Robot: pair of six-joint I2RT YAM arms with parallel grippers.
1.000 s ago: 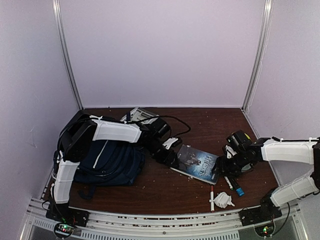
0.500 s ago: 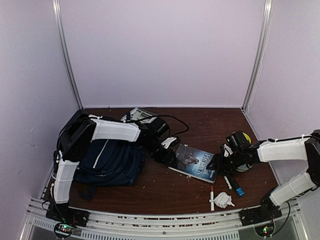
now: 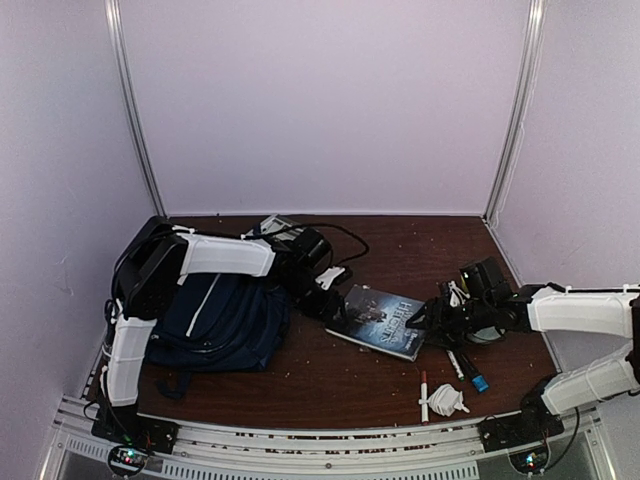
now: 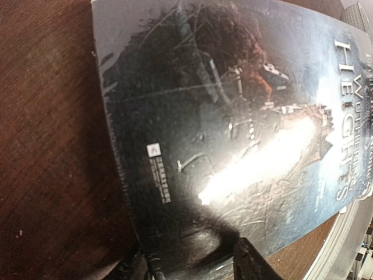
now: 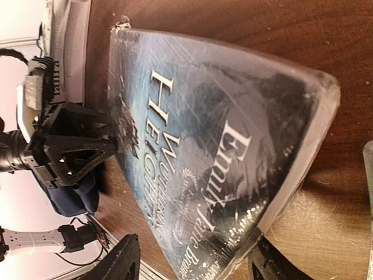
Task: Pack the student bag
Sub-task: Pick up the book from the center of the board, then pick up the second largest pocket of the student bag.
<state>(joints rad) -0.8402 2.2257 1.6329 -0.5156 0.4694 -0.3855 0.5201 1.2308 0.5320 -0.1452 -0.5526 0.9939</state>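
My right claw (image 3: pixel 428 318) is gripping the book (image 3: pixel 380 320) at its right end: one finger over the cover, one under, w/ that end lifted off the desk (image 3: pixel 400 250). My left claw (image 3: pixel 333 302) stands half apart astride the book's opposite corner. I can't tell whether it pinches or only steadies.

Since a sec ago both claws and the book have shifted left, away from the desk's right edge and twd the student bag (image 3: pixel 225 325) — my right arm has stretched further to follow. The bag lies along the left edge, nearer the front-left corner, partly under my left arm. Its opening is hidden, so I can't say it's ready.

The book is now near the bag but not in it — I judge this item mid-transfer, not yet stowed. A pen (image 3: pixel 424 392), a blue-capped marker (image 3: pixel 468 372) and a white crumpled bit (image 3: pixel 447 400) wait by the front edge, right side.
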